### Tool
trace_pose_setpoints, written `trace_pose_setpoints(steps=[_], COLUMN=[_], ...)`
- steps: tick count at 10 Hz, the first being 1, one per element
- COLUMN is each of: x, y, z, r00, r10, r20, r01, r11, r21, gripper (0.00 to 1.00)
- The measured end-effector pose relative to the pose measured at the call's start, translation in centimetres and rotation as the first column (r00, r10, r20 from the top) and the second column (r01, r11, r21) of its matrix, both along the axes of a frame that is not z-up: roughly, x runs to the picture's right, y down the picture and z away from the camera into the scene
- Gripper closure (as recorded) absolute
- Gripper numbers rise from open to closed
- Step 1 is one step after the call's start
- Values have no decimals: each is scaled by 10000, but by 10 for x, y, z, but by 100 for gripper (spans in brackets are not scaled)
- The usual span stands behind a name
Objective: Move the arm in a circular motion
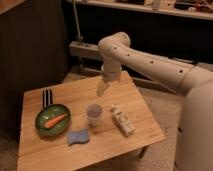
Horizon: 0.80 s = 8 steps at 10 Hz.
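The cream-white arm (150,62) reaches in from the right, with small dark holes along its thick segments. It bends at a rounded joint (116,46) and drops to a tapered tip. The gripper (102,89) is that tip. It hangs over the far middle of the wooden table (145,131), above and behind the cup, and I see nothing held in it.
On the table are a green pan (41,125) with a black handle and a carrot in it, a clear cup (93,113), a blue sponge (78,136) and a white bottle (122,120). A dark wall and a shelf stand behind.
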<state>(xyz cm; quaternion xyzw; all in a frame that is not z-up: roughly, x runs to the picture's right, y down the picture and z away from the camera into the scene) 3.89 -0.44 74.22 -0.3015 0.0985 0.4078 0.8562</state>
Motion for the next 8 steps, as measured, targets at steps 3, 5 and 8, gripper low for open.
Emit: trace_pose_setpoints(steps=[3,5,8], x=[72,111,148], y=[34,64,127], z=[-11,-29,-87], r00=[9891,9719,9414], r10=[1164,2049,3093], r20=[-904,-1162,-1344], r01=[-1180,-2053,-3066], r11=[9929,9787,9510], r21=[-123,87,407], gripper=[20,20,20])
